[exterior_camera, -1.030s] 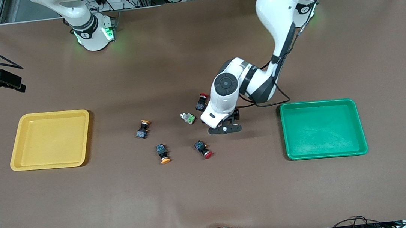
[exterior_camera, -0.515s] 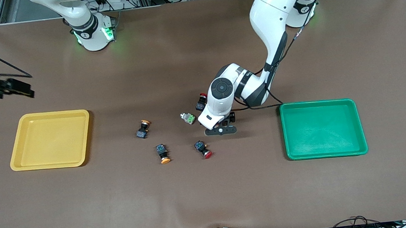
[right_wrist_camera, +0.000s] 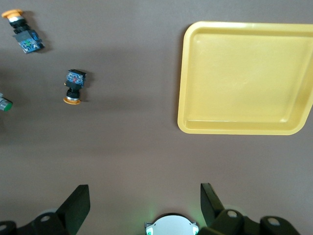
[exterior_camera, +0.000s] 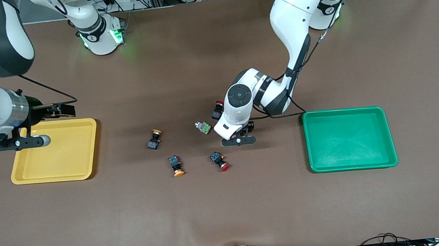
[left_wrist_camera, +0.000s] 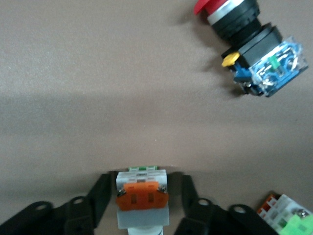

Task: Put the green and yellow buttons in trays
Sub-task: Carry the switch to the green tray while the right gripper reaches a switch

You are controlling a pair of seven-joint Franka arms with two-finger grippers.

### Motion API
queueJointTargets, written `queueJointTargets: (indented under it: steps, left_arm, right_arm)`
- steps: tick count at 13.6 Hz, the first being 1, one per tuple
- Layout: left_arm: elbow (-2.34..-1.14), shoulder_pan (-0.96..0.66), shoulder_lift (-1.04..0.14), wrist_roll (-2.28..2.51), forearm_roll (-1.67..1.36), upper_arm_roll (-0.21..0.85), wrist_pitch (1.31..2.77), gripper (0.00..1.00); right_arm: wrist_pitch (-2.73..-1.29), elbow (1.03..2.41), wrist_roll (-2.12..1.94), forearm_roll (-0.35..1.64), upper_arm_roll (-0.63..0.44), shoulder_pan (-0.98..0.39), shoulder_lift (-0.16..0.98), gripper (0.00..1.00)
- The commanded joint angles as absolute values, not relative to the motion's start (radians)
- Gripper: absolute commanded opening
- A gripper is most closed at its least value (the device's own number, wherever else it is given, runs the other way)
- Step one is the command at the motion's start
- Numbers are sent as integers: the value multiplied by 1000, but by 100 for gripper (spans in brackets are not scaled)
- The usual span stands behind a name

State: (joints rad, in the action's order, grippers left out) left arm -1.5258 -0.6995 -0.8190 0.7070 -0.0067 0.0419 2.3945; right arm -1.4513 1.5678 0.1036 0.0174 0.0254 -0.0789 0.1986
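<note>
Left wrist view – end effector (left_wrist_camera: 143,205) around orange-faced button (left_wrist_camera: 143,197)

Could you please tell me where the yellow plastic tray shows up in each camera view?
Front view: the shallow yellow plastic tray lies at the right arm's end of the table.
Left wrist view: not in it.
Right wrist view: the tray shows large.
Shared landmark: the black orange-capped switch nearest the tray.

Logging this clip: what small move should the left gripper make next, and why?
Probably close fully, then lift. The left gripper is down at the table, its fingers flanking the orange-faced whitish switch, with the green-faced switch beside it.
</note>
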Motion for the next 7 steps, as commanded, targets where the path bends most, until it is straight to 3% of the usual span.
queueJointTargets:
  steps: [1, 4, 7]
  left_arm:
    - [-1517, -718, -815, 762, -14, 35, 2372, 38]
    - [-1514, -719, -807, 772, -14, 35, 2352, 0]
    - [-1513, -704, -790, 765, -3, 34, 2338, 0]
  right_arm:
    - [-1439, 1540, 100, 15, 20, -100, 285, 100]
    - [-1459, 1479, 103, 17, 20, -89, 350, 100]
    - [-1500, 1437, 118, 26, 21, -123, 386, 100]
